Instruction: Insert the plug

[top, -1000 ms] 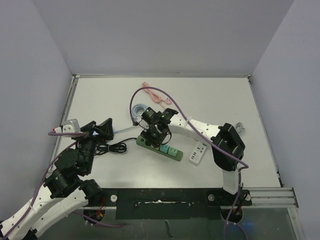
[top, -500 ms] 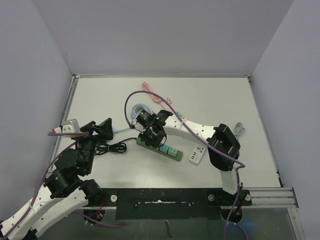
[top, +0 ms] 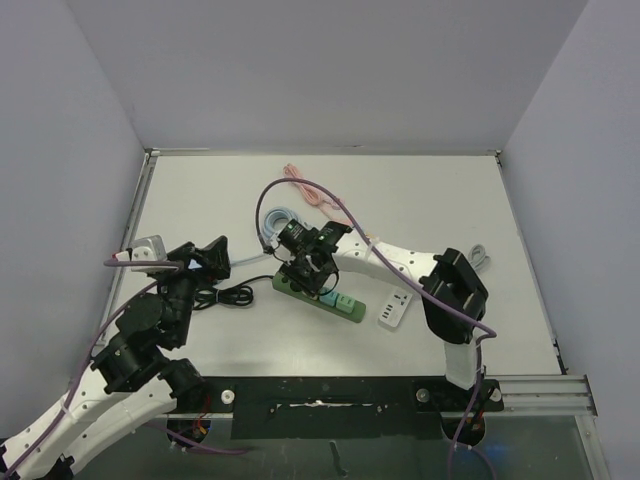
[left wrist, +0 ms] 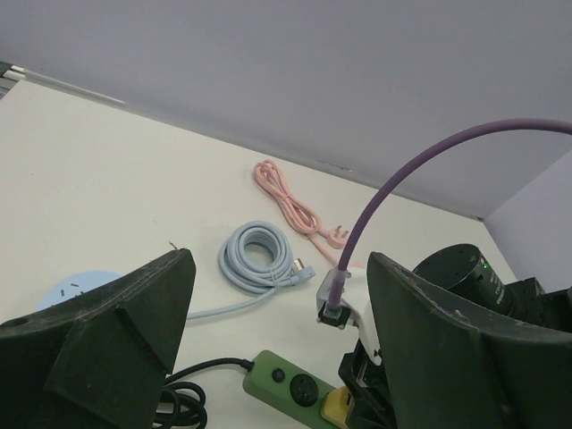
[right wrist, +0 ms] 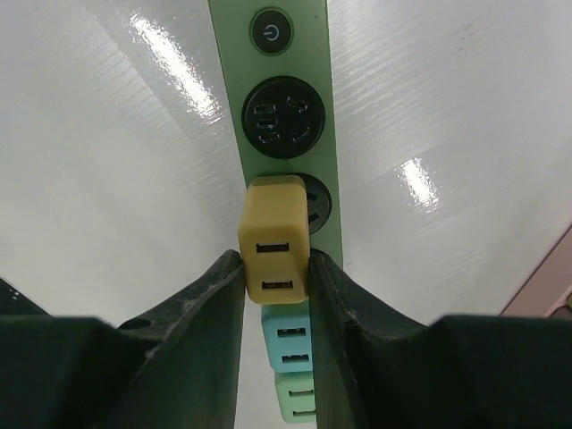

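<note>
A green power strip lies mid-table, also in the right wrist view and the left wrist view. My right gripper is shut on a yellow USB charger plug, held over the strip's second round socket; I cannot tell if it is seated. The first socket is free. A blue plug and a green plug sit further along the strip. In the top view the right gripper stands over the strip. My left gripper is open and empty, to the left of the strip.
A coiled light-blue cable and a pink cable lie behind the strip. The strip's black cord coils to its left. A white adapter strip lies to the right. A coiled grey cable lies at far right.
The right wrist has shifted slightly over the strip's left end while holding the yellow plug. The left arm has barely moved.
</note>
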You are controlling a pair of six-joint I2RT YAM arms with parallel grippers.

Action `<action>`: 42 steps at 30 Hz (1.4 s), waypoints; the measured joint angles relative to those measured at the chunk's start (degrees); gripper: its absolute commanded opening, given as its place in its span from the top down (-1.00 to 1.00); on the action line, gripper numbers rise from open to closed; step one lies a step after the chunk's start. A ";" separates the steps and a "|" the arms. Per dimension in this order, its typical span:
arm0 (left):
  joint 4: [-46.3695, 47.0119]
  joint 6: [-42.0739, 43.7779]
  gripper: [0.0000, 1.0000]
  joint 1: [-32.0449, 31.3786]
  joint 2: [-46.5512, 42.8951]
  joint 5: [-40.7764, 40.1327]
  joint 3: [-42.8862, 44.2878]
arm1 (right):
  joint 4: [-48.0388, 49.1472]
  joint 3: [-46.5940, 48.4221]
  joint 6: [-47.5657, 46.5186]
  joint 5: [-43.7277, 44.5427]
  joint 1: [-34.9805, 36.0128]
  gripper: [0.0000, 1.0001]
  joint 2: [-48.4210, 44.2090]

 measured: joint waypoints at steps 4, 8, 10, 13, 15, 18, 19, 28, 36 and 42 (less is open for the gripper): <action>-0.50 -0.15 -0.55 0.00 1.84 0.42 0.00 | 1.70 -1.46 1.73 -1.60 -0.70 0.04 -1.38; -1.70 -2.38 -0.55 0.00 3.91 2.29 0.00 | 6.56 -3.96 5.03 -2.95 -1.53 -0.11 -3.72; -2.58 -4.13 -0.55 0.00 5.03 3.43 0.00 | 8.72 -5.27 6.25 -4.13 -1.95 -0.11 -6.14; -3.82 -8.07 -0.55 0.00 7.21 5.92 -0.22 | 11.45 -6.80 7.17 -5.31 -2.62 -0.11 -10.16; -4.50 -11.50 -0.55 0.00 8.74 7.74 -0.98 | 12.24 -7.21 7.19 -5.62 -3.04 -0.11 -11.69; -5.07 -16.39 -0.55 0.00 10.60 10.01 -3.15 | 12.83 -8.09 6.75 -5.90 -3.43 -0.12 -12.02; -5.16 -18.23 -0.55 0.00 11.19 10.97 -4.17 | 12.85 -8.79 6.51 -6.05 -3.63 -0.12 -11.93; -2.95 -30.73 -0.36 1.14 14.01 21.64 -14.69 | 13.18 -12.61 4.39 -8.44 -3.96 0.02 -9.46; 1.92 -35.23 -0.33 5.99 15.50 29.83 -19.41 | 14.08 -12.66 3.02 -7.87 -4.61 0.26 -5.18; 3.93 -36.15 -0.33 9.88 15.67 35.28 -21.14 | 14.08 -12.66 1.44 -7.43 -4.68 0.76 -4.55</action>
